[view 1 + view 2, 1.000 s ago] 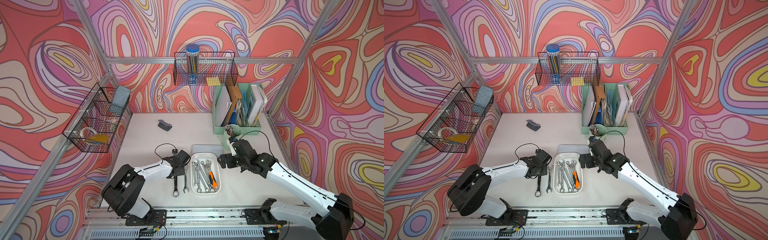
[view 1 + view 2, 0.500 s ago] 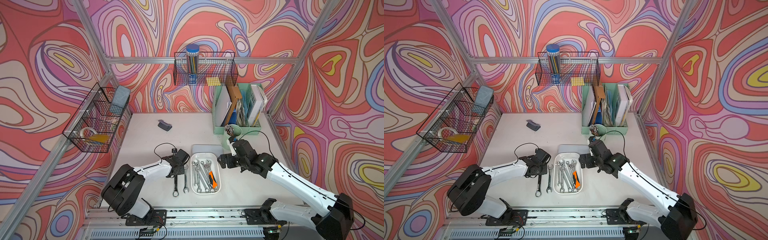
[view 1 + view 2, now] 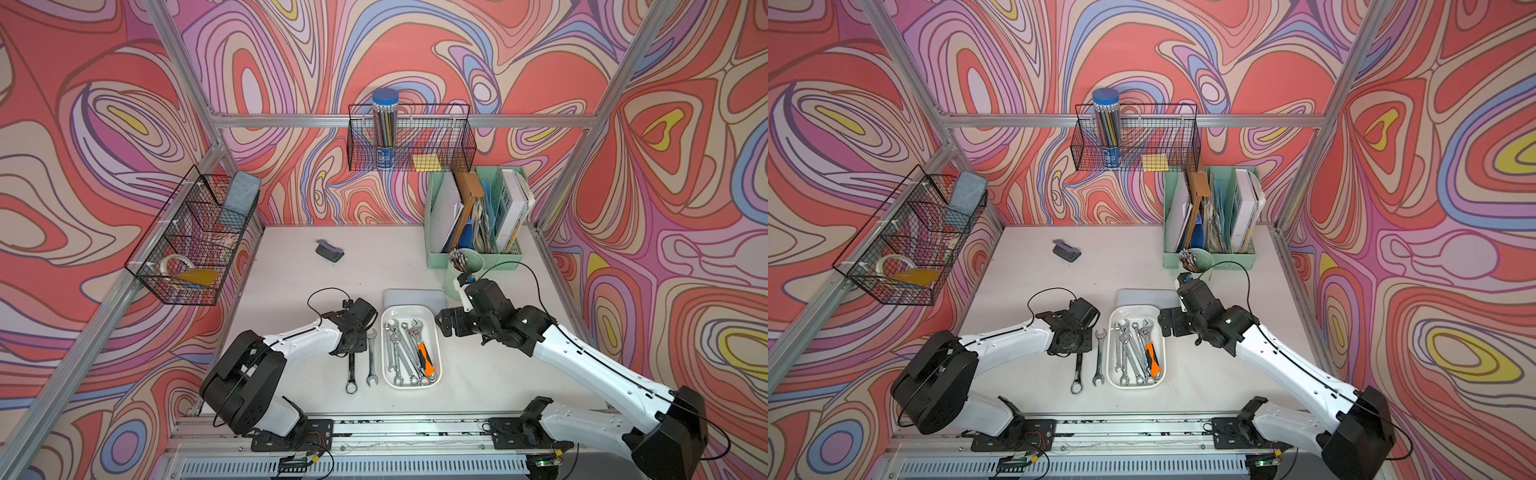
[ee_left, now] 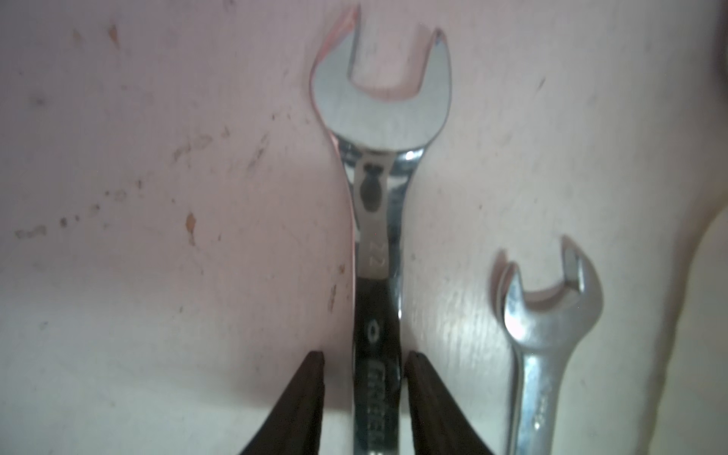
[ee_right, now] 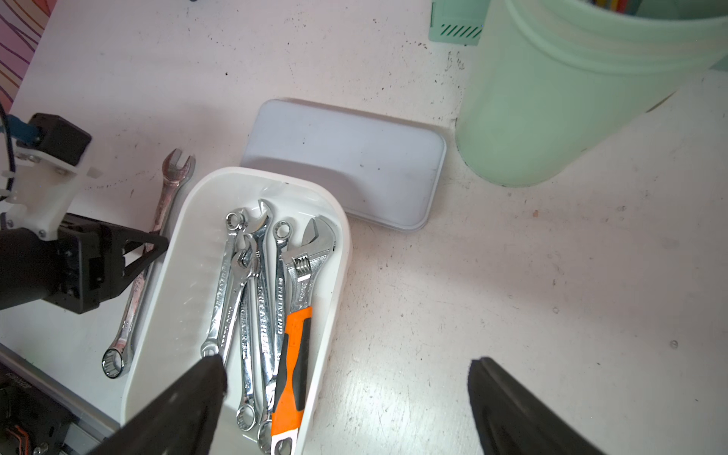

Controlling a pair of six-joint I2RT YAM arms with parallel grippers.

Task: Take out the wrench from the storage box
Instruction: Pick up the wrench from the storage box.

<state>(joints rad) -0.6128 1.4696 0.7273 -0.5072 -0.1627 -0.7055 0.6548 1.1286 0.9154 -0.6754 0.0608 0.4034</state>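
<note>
Left gripper [image 4: 364, 360] is straddling the wrench [image 4: 380, 118], fingers slack, leaving it by the table's [image 3: 374, 257] front edge outside the storage box [image 5: 189, 275]; right gripper [image 5: 346, 364] is hovering wide, empty.

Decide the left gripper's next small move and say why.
Probably lift the left gripper straight up: its jaws stand apart either side of the wrench, which lies flat on the table outside the box, so rising clear should not drag it.

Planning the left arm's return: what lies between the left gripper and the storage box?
One loose wrench, flat on the table alongside the storage box; both top views show it, beside the left gripper.
</note>
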